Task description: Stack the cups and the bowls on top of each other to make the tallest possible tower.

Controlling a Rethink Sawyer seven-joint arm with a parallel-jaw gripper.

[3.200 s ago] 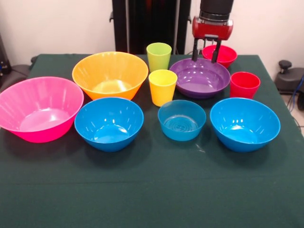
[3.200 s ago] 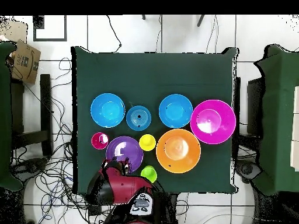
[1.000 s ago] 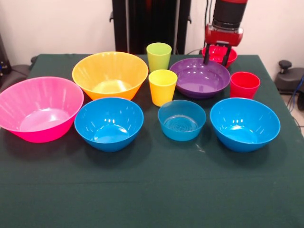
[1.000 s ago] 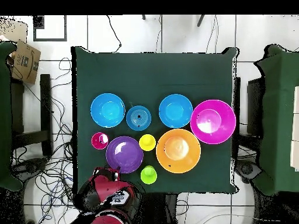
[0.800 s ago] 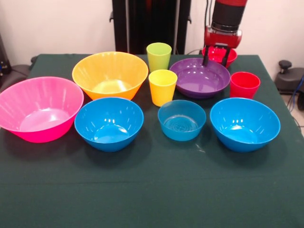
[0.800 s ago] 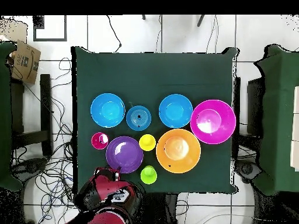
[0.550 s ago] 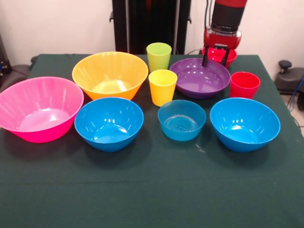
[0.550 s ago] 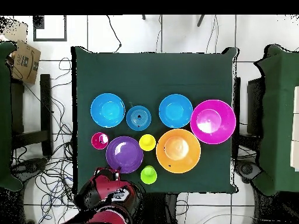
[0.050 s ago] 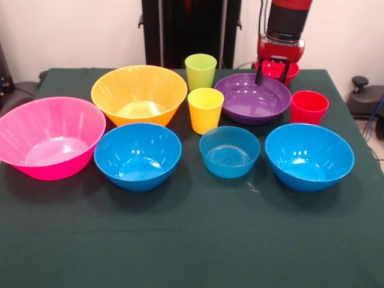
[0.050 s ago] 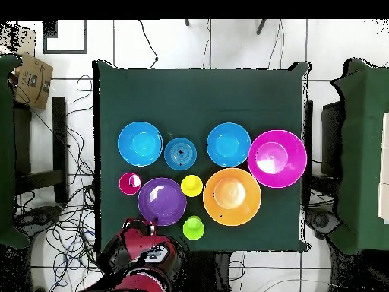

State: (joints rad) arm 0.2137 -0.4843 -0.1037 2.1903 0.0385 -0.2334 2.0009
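Observation:
My gripper (image 9: 273,77) hangs open at the far right, its fingers on either side of the purple bowl's far rim; contact cannot be told. Just in front lies the purple bowl (image 9: 253,99), with the red cup (image 9: 309,107) to its right. The lime green cup (image 9: 200,71) and yellow cup (image 9: 205,110) stand mid-table beside the orange bowl (image 9: 139,93). The pink bowl (image 9: 51,138), two blue bowls (image 9: 138,156) (image 9: 309,156) and the small translucent blue bowl (image 9: 230,151) form the near row. Nothing is stacked. From overhead, the arm (image 10: 140,255) hides the small red bowl.
The dark green cloth covers the table (image 9: 192,240). Cables and chairs surround the table in the overhead view, with a cardboard box (image 10: 30,76) at the upper left.
Since the earliest frames my gripper moved down to the purple bowl's far rim. Over the last second it has barely moved. No cup or bowl has shifted.

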